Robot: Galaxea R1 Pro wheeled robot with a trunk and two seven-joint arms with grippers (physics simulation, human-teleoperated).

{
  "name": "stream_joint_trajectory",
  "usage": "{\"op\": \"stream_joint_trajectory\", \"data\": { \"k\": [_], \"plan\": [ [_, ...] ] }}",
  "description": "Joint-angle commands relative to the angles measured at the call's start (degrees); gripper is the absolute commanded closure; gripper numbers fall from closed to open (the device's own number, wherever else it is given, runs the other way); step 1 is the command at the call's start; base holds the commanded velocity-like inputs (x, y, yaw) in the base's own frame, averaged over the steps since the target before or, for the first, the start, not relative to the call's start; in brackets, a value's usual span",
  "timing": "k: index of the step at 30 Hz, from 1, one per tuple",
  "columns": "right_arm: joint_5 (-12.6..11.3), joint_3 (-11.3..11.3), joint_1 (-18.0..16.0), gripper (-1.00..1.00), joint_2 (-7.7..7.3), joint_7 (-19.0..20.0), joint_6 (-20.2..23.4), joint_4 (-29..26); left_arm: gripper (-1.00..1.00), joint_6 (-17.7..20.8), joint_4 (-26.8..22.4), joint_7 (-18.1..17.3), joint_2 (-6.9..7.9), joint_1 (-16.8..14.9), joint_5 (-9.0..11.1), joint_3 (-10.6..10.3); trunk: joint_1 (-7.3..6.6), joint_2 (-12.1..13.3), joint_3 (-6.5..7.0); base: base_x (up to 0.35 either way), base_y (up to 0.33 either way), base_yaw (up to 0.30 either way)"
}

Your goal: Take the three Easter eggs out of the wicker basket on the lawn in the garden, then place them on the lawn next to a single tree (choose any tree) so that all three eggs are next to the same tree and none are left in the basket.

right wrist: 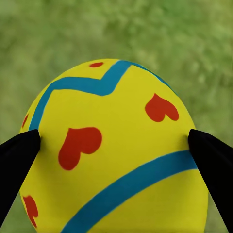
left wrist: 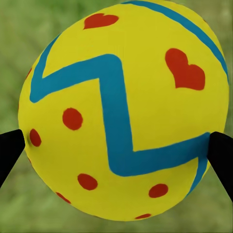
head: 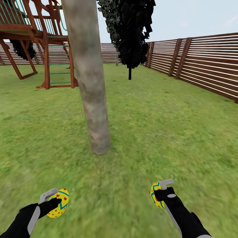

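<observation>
Landmark: thick, slanted, pale grey-brown mottled tree trunk (head: 88,79), rooted in the mottled green grass lawn (head: 158,132).

Left gripper (head: 54,200) sits on the near side of the trunk base, off to its left, above the grass. It is clenched on a small bright yellow Easter egg with red dots and hearts and a teal zigzag (head: 59,203). In the left wrist view the same egg (left wrist: 124,111) sits between the two black fingertips (left wrist: 9,150), each touching an opposite side, with blurred grass behind.

Right gripper (head: 162,193) sits on the near side of the trunk base, off to its right. It grasps a second yellow egg with red hearts and teal bands (head: 155,195). In the right wrist view that egg (right wrist: 116,155) is pinched between black fingertips (right wrist: 17,160) on both flanks.

Both eggs are held off the grass, well apart from each other and near the trunk, not touching it.

Beyond the trunk: a brown wooden playset (head: 36,39) to its left, a near-black conifer (head: 130,29) to its right, and a brown horizontal-slat wooden fence (head: 205,62) further right.
</observation>
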Motion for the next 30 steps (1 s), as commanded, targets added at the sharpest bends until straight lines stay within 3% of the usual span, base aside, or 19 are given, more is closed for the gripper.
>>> {"op": "stream_joint_trajectory", "data": {
  "k": [1,30],
  "plan": [
    [0.41,0.29,-0.03,1.00,-0.06,-0.21,0.44,-0.09,1.00,0.44,-0.03,-0.04,-0.03,-0.03,0.58,0.15,0.22,-0.44,-0.23,0.000,0.000,0.000],
    [0.44,1.20,-0.03,1.00,0.08,-0.21,0.44,0.18,1.00,0.45,0.00,-0.04,-0.03,-0.03,0.58,0.15,6.59,-12.07,-5.44,0.000,0.000,0.000]
  ]
}}
